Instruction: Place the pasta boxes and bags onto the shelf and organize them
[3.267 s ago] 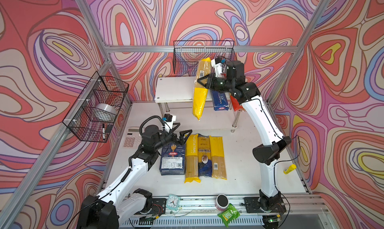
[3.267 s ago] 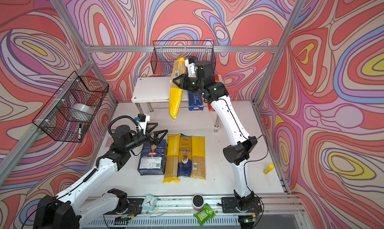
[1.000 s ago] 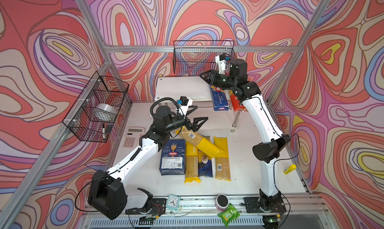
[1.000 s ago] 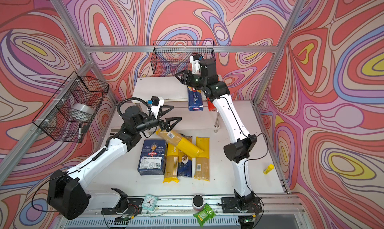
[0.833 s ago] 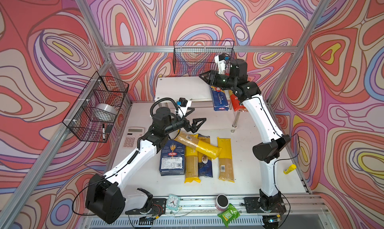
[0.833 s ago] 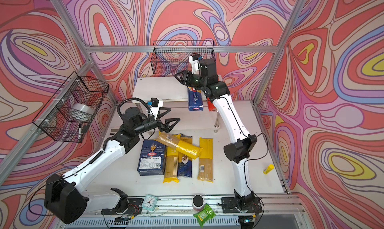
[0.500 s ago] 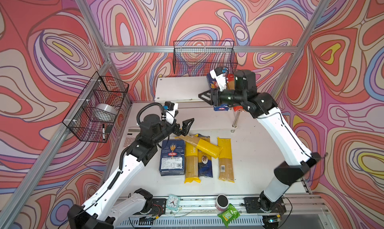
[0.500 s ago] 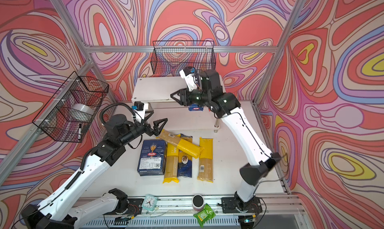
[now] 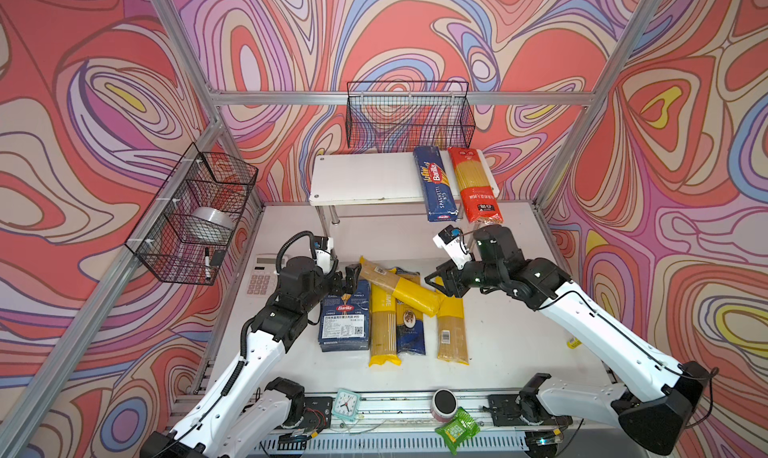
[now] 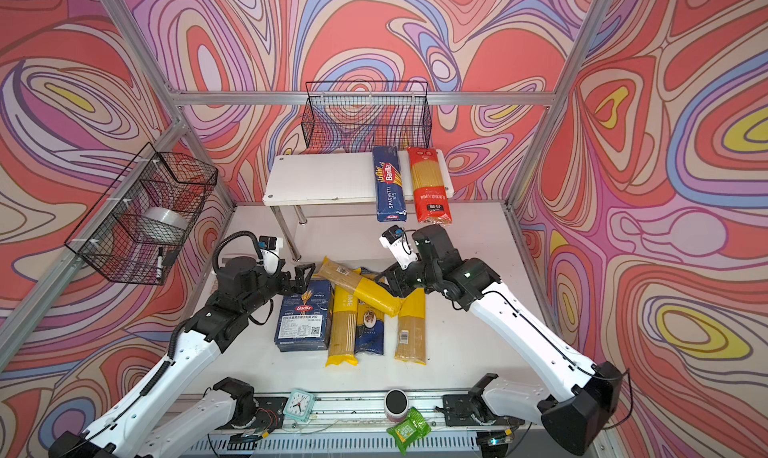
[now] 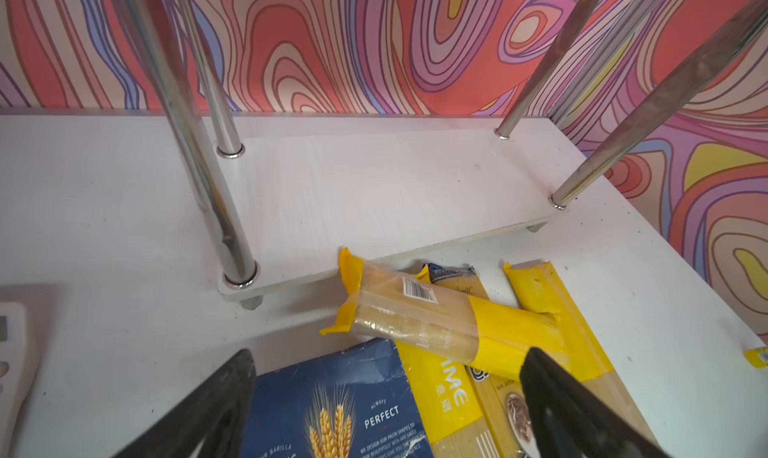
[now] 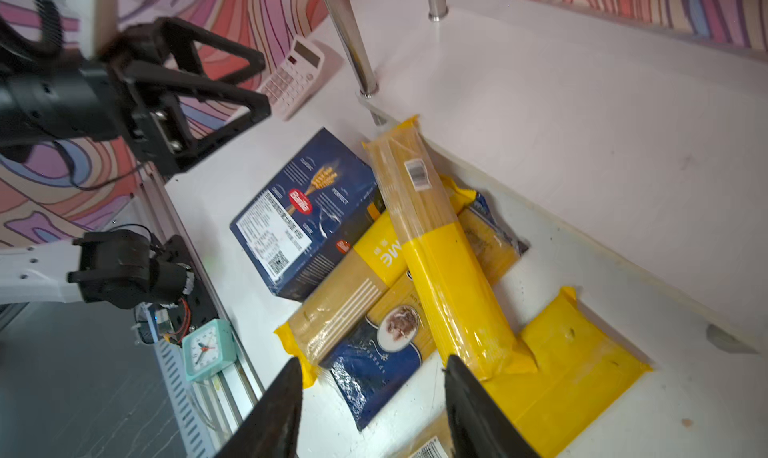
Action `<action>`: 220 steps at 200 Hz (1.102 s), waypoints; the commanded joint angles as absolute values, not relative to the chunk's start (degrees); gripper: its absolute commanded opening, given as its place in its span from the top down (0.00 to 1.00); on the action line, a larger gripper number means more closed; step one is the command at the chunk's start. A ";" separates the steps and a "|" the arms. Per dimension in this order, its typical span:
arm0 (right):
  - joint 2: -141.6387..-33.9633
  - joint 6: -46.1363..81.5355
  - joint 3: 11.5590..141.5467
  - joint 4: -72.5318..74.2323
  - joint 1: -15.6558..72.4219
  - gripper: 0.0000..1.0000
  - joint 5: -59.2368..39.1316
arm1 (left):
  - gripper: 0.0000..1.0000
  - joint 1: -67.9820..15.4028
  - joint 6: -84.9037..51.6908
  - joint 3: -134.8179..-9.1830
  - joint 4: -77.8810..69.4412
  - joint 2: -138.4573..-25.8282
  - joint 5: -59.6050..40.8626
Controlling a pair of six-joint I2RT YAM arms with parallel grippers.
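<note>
Two grippers are hovering with spread, empty jaws over the white table (image 9: 519,339). The left gripper (image 9: 349,278) is hanging above the far end of the wide navy Barilla carton (image 9: 344,319). Beside the carton, three long spaghetti bags (image 9: 384,335) are lying side by side, with a yellow-and-clear spaghetti pack (image 9: 399,287) slanting across them. The right gripper (image 9: 441,285) is hanging just beside that pack's yellow end. Behind, the white two-tier shelf (image 9: 365,177) is carrying a narrow blue Barilla Spaghetti box (image 9: 435,184) and a red-and-clear spaghetti pack (image 9: 476,186) at the right end of its top board.
</note>
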State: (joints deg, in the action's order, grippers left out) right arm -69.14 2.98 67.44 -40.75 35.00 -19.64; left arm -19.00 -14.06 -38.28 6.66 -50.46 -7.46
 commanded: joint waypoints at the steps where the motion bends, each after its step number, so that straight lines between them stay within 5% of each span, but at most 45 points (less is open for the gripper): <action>1: -68.47 2.59 63.14 -34.00 35.77 0.38 -17.43 | 0.00 -18.43 -13.26 -33.28 2.28 -49.06 -4.56; 90: -84.50 -4.77 57.95 -23.47 39.14 0.08 -10.23 | 0.00 -18.29 -8.75 -20.88 -5.49 -45.10 1.10; 220: -99.34 -13.16 59.46 -16.52 40.43 0.03 -0.50 | 0.00 -17.75 -6.02 -21.25 -6.27 -47.06 -0.59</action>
